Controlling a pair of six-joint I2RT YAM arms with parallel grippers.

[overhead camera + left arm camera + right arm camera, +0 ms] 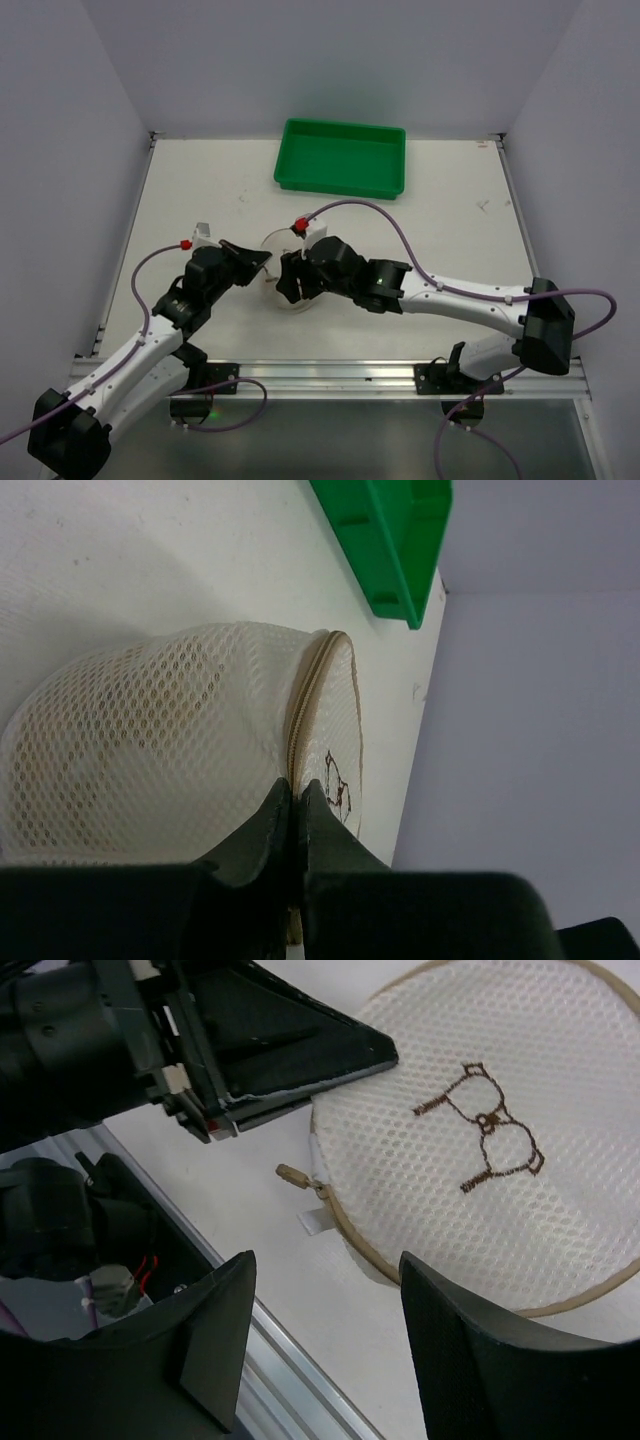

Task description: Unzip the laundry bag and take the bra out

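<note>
Handling: round cream mesh laundry bag [150, 730] light, soft, stiff-rimmed. Seemingly left hand [297, 800] clamps its seam; right hand [325, 1260] open, small tan zipper pull [292, 1173] just ahead. Grip there.

Cream honeycomb-mesh cloth laundry bag [500, 1130], glossy green plastic tray [342, 157], matt white table [450, 220]
</note>
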